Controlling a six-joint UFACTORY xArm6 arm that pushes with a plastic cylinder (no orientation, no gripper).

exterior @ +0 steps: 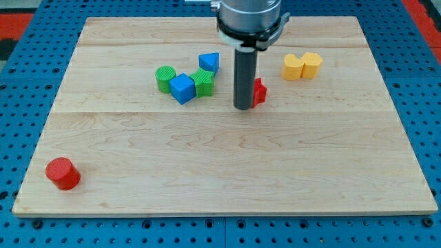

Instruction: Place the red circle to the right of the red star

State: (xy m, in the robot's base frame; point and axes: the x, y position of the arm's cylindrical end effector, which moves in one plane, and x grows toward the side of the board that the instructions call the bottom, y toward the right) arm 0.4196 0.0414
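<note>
The red circle [63, 173], a short red cylinder, sits near the board's bottom left corner. The red star [259, 92] lies at the upper middle of the board, partly hidden behind my rod. My tip [242, 107] rests on the board right beside the red star, on its left side, touching or nearly touching it. The tip is far from the red circle, which lies well to the view's left and lower.
A cluster sits left of my tip: a green cylinder [165, 78], a blue cube [182, 89], a green star [204, 82] and a blue block [209, 63]. Two yellow blocks [302, 66] sit side by side at the upper right. The wooden board [220, 172] lies on a blue pegboard.
</note>
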